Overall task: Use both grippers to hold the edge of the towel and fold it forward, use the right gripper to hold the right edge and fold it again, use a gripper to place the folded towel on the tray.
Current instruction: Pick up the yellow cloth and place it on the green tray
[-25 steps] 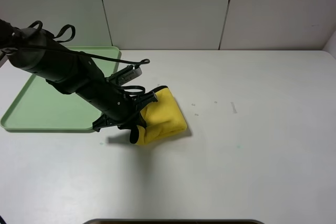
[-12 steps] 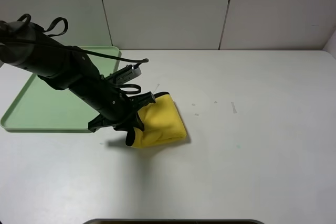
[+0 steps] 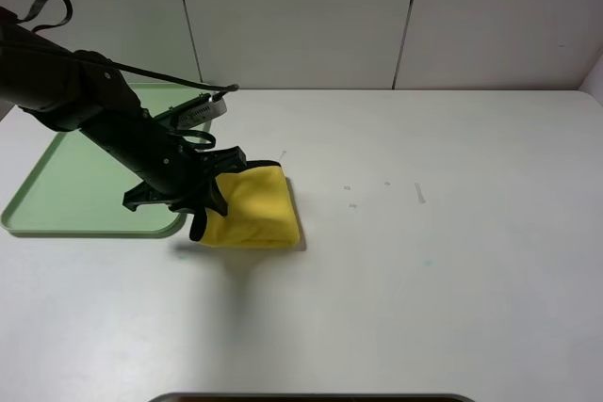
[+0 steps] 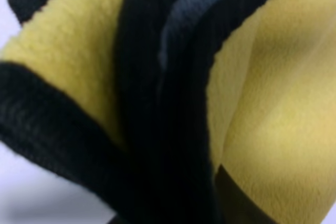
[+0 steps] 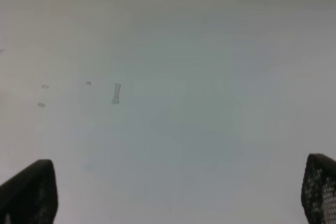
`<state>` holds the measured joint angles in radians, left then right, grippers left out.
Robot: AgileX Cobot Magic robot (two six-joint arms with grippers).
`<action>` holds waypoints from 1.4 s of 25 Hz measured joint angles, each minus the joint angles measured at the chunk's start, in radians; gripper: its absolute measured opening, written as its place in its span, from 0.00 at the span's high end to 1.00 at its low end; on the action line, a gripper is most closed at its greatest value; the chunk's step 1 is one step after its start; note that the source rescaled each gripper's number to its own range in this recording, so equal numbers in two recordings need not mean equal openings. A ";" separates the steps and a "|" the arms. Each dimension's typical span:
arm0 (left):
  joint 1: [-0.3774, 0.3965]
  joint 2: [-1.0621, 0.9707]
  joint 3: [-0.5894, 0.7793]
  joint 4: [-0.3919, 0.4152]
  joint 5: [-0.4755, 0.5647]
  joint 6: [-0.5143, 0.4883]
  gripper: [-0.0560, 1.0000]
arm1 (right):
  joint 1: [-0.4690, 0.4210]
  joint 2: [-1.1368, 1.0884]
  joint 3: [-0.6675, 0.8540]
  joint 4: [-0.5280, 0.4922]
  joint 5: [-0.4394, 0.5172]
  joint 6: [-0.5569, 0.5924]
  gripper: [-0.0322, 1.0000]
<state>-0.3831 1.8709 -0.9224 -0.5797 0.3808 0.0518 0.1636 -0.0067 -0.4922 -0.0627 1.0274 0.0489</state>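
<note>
The towel (image 3: 252,206) is a folded bundle of bright-yellow plush cloth, soft and deep-piled, with thin black ribbed edging that fills much of the left wrist view (image 4: 157,103) in stacked layers. It sits on the white tabletop (image 3: 424,270) just beside the near right corner of the tray (image 3: 66,176), its left end pinched and lifted slightly while the rest sags onto the surface. The tray is a flat pale-green plastic rectangle with rounded corners and a low rim, smooth and matte. The left gripper (image 3: 209,197), narrow black fingers at the end of a black jointed arm with looping cables, is clamped tight on the towel's left edge, reaching out over the tray's right side. The right gripper (image 5: 178,195) shows only in its own wrist view, its two black textured fingertips (image 5: 29,192) spread wide apart over bare tabletop, holding nothing. Compared with a second ago, the left arm has drawn back toward the tray and the towel has come with it, sliding leftward across the tabletop from a spot a little way from the tray to one almost touching its corner; the bundle also looks flatter and squarer than before.
</note>
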 joint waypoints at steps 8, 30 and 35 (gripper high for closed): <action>0.129 -0.049 -0.032 0.143 0.096 0.000 0.85 | 0.000 0.000 0.000 0.000 0.000 0.000 0.00; 0.412 -0.059 -0.137 0.503 0.126 0.000 0.85 | 0.000 0.000 0.000 0.000 0.000 0.000 0.00; 0.414 -0.059 -0.137 0.505 0.126 0.000 0.85 | 0.000 0.000 0.000 0.000 0.000 0.000 0.00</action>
<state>0.0307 1.8117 -1.0594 -0.0748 0.5068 0.0518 0.1636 -0.0067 -0.4922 -0.0627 1.0274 0.0489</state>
